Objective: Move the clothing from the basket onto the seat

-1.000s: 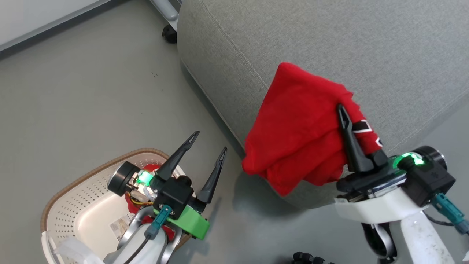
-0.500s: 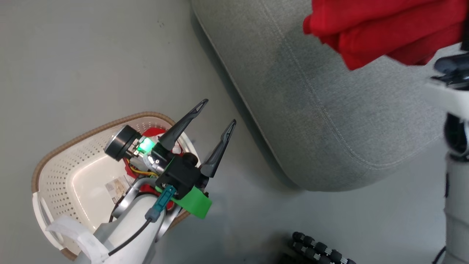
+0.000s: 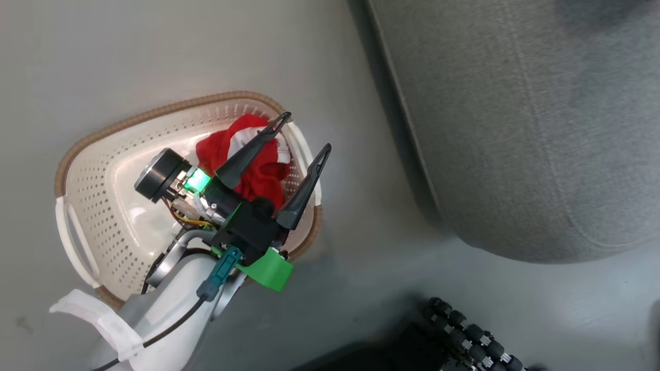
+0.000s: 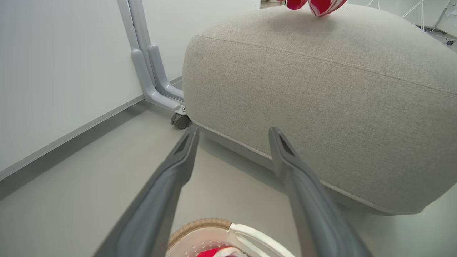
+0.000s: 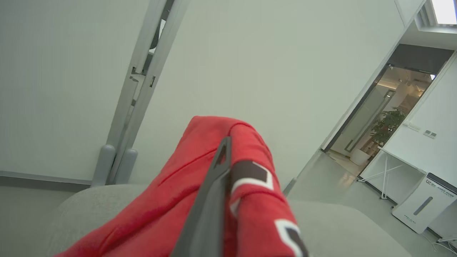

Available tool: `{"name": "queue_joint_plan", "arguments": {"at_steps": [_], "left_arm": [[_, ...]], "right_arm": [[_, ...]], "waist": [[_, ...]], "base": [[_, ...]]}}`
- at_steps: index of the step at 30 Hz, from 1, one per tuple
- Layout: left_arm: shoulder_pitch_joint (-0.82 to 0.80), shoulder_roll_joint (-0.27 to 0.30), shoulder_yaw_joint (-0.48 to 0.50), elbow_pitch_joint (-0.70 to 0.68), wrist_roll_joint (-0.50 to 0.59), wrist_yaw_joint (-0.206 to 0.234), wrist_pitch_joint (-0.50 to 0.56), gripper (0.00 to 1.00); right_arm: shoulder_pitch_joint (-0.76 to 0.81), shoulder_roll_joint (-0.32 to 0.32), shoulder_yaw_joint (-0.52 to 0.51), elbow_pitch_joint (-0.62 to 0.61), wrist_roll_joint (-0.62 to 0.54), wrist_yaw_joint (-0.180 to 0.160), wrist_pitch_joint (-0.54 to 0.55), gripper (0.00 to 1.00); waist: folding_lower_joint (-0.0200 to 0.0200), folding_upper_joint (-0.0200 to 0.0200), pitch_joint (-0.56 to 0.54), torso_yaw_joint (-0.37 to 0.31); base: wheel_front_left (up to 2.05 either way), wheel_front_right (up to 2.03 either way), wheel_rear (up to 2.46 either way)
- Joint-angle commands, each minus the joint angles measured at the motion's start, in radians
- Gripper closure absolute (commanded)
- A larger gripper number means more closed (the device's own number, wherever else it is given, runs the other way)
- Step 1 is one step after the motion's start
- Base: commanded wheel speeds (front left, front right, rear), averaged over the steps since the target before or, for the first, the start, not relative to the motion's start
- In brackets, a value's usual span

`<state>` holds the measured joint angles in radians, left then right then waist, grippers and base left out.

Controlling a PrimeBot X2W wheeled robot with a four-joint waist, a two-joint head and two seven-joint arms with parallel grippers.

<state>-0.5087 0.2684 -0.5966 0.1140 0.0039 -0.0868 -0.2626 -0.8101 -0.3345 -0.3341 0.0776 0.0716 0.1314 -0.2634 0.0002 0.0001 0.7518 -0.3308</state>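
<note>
A cream perforated basket (image 3: 103, 196) with a brown rim sits on the floor at the left of the head view. One piece of red clothing (image 3: 216, 149) with white trim lies bunched inside it. My left gripper (image 3: 307, 132) hovers over the basket's right side, open and holding nothing. In the left wrist view its fingers (image 4: 234, 131) point toward the grey seat (image 4: 321, 89), with the basket rim (image 4: 200, 225) below them. My right gripper (image 5: 226, 142) is shut on a second red garment (image 5: 171, 200), held just above the seat (image 5: 339, 228).
A grey frame leg with a black caster (image 4: 180, 120) stands by the seat's far corner, against a white wall. A black roller wheel of my base lies at the bottom of the head view. A white appliance (image 5: 425, 207) stands near an open doorway.
The head camera has swung, so the basket now sits nearer the middle. The right gripper and its red garment moved sideways out of the head view over the seat. The left gripper stays open.
</note>
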Motion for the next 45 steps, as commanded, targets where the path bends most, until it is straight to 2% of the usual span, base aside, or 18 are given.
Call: {"name": "queue_joint_plan", "arguments": {"at_steps": [1, 3, 4, 9, 10, 11, 12, 19, 25, 27, 31, 38, 45], "left_arm": [[-0.024, 0.006, -0.003, 0.002, -0.001, -0.002, -0.003, 0.00], [-0.026, 0.001, -0.003, 0.004, -0.005, 0.002, -0.003, 0.00], [-0.026, -0.002, -0.002, 0.004, -0.008, 0.006, -0.003, 0.00], [-0.003, -0.014, -0.004, 0.012, -0.024, 0.019, -0.003, 0.00], [0.006, -0.015, -0.005, 0.015, -0.027, 0.020, -0.003, 0.00], [0.013, -0.015, -0.005, 0.018, -0.031, 0.023, -0.003, 0.00], [0.024, -0.016, -0.005, 0.026, -0.040, 0.023, -0.003, 0.00], [0.056, -0.028, -0.009, 0.070, -0.064, 0.025, -0.003, 0.00], [0.091, -0.057, 0.002, 0.082, -0.092, 0.046, -0.003, 0.00], [0.110, -0.069, 0.010, 0.088, -0.103, 0.054, -0.003, 0.00], [0.152, -0.097, 0.040, 0.090, -0.127, 0.078, -0.003, 0.00], [0.244, -0.145, 0.108, 0.091, -0.161, 0.097, -0.003, 0.00], [0.336, -0.181, 0.174, 0.084, -0.152, 0.115, -0.003, 0.00]], "right_arm": [[0.004, -0.014, -0.008, 0.035, -0.024, -0.001, -0.002, 1.00], [0.021, -0.010, -0.024, 0.083, -0.053, -0.001, -0.002, 1.00], [0.026, 0.004, -0.037, 0.101, -0.062, -0.001, -0.002, 0.96], [0.095, 0.070, -0.103, 0.195, -0.100, -0.001, -0.002, 0.96], [0.111, 0.091, -0.122, 0.207, -0.100, -0.001, -0.002, 0.89], [0.123, 0.109, -0.138, 0.211, -0.099, -0.001, -0.002, 0.47], [0.143, 0.130, -0.155, 0.207, -0.099, -0.001, -0.002, 0.00], [0.291, 0.226, -0.225, 0.172, -0.096, -0.001, -0.002, 0.00], [0.423, 0.269, -0.203, 0.141, -0.092, -0.001, -0.002, 0.00], [0.466, 0.276, -0.167, 0.125, -0.096, -0.001, -0.002, 0.00], [0.543, 0.279, -0.019, 0.094, -0.116, -0.001, -0.002, 0.00], [0.618, 0.261, 0.207, 0.051, -0.093, -0.001, -0.002, 0.00], [0.664, 0.255, 0.311, 0.024, -0.063, -0.001, -0.002, 0.00]], "waist": [[-0.0002, -0.0001, 0.048, 0.044], [-0.0002, -0.0001, 0.049, 0.049], [-0.0002, -0.0001, 0.049, 0.049], [-0.0002, -0.0001, 0.022, 0.050], [-0.0002, -0.0001, 0.012, 0.050], [-0.0002, -0.0001, 0.003, 0.049], [-0.0002, -0.0001, -0.009, 0.047], [-0.0002, -0.0001, -0.099, 0.038], [-0.0002, -0.0001, -0.203, 0.035], [-0.0002, -0.0001, -0.244, 0.042], [-0.0002, -0.0001, -0.324, 0.068], [-0.0002, -0.0001, -0.477, 0.145], [-0.0002, -0.0001, -0.610, 0.229]], "base": [[0.00, 0.00, 0.00], [0.00, 0.00, 0.00], [0.00, 0.00, 0.00], [0.00, 0.00, 0.00], [0.00, 0.00, 0.00], [0.00, 0.00, 0.00], [0.00, 0.00, 0.00], [0.00, 0.00, 0.00], [0.00, 0.00, 0.00], [0.00, 0.00, 0.00], [0.00, 0.00, 0.00], [0.00, 0.00, 0.00], [0.00, 0.00, 0.00]]}}
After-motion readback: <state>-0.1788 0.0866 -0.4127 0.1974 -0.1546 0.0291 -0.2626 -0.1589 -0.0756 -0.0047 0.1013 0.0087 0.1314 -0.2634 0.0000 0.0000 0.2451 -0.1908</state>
